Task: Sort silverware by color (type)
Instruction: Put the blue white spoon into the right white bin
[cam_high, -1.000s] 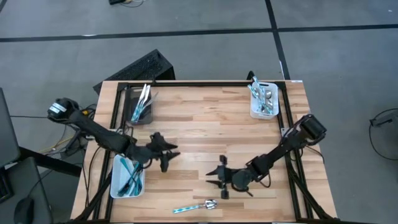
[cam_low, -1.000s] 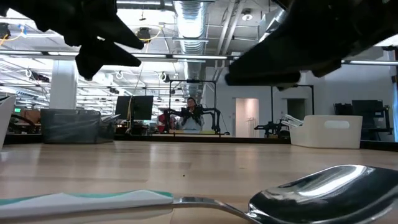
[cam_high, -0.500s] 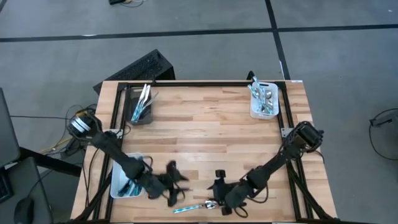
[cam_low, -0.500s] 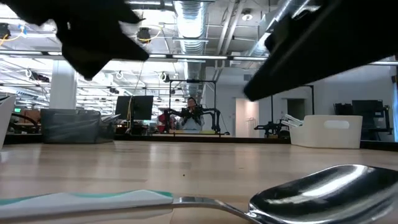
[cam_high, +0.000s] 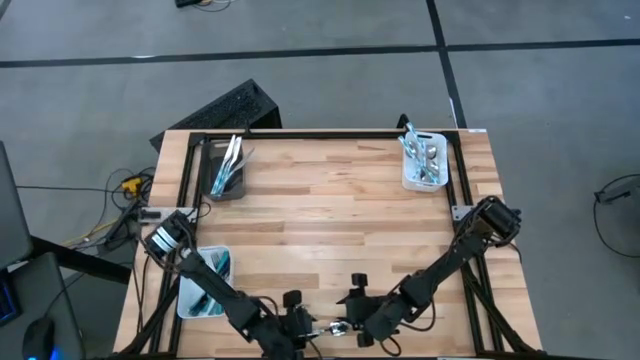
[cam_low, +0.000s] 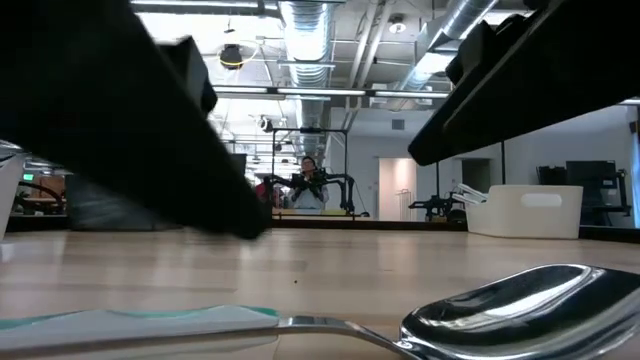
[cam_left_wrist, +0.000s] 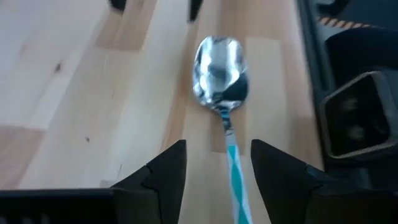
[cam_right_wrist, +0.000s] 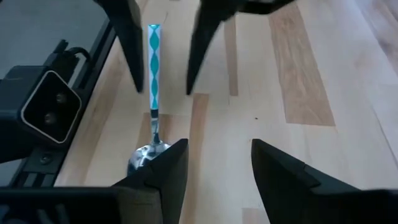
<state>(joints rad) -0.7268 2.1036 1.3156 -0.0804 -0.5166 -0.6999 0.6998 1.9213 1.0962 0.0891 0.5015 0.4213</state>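
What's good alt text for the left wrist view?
A shiny metal spoon with a teal-patterned handle lies on the light wooden table, its handle running between the open left gripper and its dark fingers.

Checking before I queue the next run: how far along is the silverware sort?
Nearly done. Done: cutlery fills the white bin, dark bin and left white bin. In hand: both open grippers, left and right, flank the last teal-handled spoon, not gripped. Left: bin that spoon.
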